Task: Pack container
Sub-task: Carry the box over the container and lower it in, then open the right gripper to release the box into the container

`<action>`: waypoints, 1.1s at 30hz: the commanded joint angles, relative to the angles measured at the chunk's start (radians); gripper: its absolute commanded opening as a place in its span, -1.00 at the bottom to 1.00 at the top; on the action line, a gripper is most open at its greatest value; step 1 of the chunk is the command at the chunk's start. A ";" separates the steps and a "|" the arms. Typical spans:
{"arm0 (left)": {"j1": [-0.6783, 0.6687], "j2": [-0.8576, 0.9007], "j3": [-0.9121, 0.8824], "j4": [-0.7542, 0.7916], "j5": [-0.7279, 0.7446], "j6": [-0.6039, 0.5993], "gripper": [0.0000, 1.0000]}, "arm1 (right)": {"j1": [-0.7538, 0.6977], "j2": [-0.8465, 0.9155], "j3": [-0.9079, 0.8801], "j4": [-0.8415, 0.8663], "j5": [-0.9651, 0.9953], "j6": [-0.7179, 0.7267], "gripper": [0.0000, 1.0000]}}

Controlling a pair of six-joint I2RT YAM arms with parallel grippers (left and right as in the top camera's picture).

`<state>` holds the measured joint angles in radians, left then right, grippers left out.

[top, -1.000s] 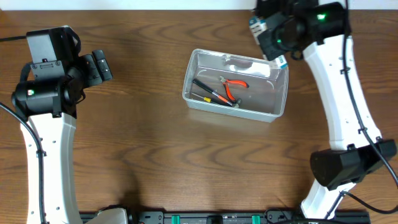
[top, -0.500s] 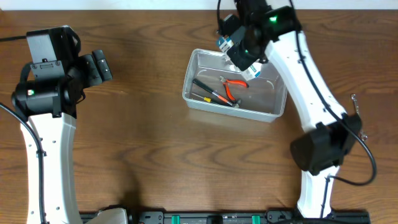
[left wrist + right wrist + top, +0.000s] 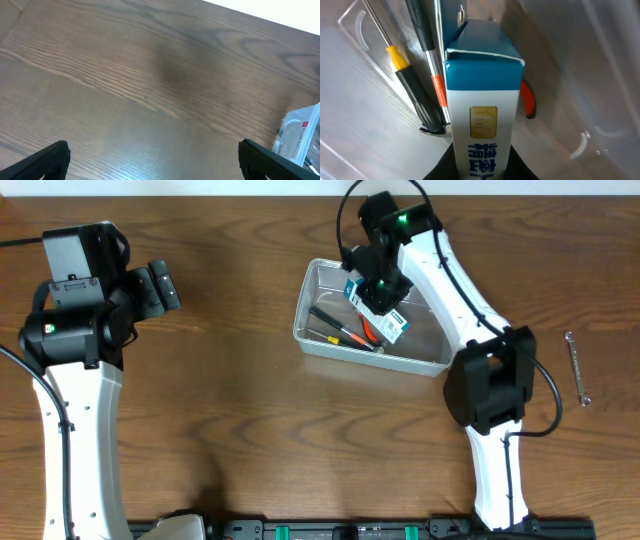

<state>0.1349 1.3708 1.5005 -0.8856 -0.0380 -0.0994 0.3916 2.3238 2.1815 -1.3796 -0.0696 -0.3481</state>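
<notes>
The container (image 3: pixel 412 360), a clear plastic tub, stands at the table's upper middle. Inside it lie a black screwdriver (image 3: pixel 328 317), a yellow-ringed tool (image 3: pixel 400 62) and red-handled pliers (image 3: pixel 528 102). My right gripper (image 3: pixel 378 298) hangs over the tub's middle, shut on a blue-and-white carton (image 3: pixel 482 95) that points down into the tub above the tools. In the right wrist view the dark fingers (image 3: pixel 445 167) press both sides of the carton's lower end. My left gripper (image 3: pixel 160 285) is far to the left above bare wood, open, with nothing between its fingers (image 3: pixel 50 159).
A metal wrench (image 3: pixel 577 367) lies on the wood at the right, outside the tub. The tub's labelled end (image 3: pixel 299 134) shows at the right edge of the left wrist view. The right arm's base (image 3: pixel 485 390) stands at the bottom right of the overhead view.
My right arm swung from the tub's far right corner leftward and down over the tub's middle, carrying the carton. The left arm has not moved.
</notes>
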 commanded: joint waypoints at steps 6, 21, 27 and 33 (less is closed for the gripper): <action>0.002 0.001 0.015 0.000 -0.016 0.013 0.96 | 0.009 0.018 0.018 -0.009 -0.045 -0.016 -0.97; 0.002 0.001 0.015 0.000 -0.016 0.013 0.96 | 0.033 0.018 0.014 -0.027 -0.085 -0.017 -0.97; 0.002 0.001 0.015 0.000 -0.016 0.013 0.96 | 0.051 0.018 0.014 -0.027 -0.085 -0.016 -0.97; 0.002 0.001 0.015 0.000 -0.016 0.013 0.96 | 0.056 0.018 0.014 -0.031 -0.085 -0.016 -0.98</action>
<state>0.1349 1.3708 1.5005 -0.8860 -0.0376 -0.0998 0.4404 2.3337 2.1815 -1.4048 -0.1402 -0.3519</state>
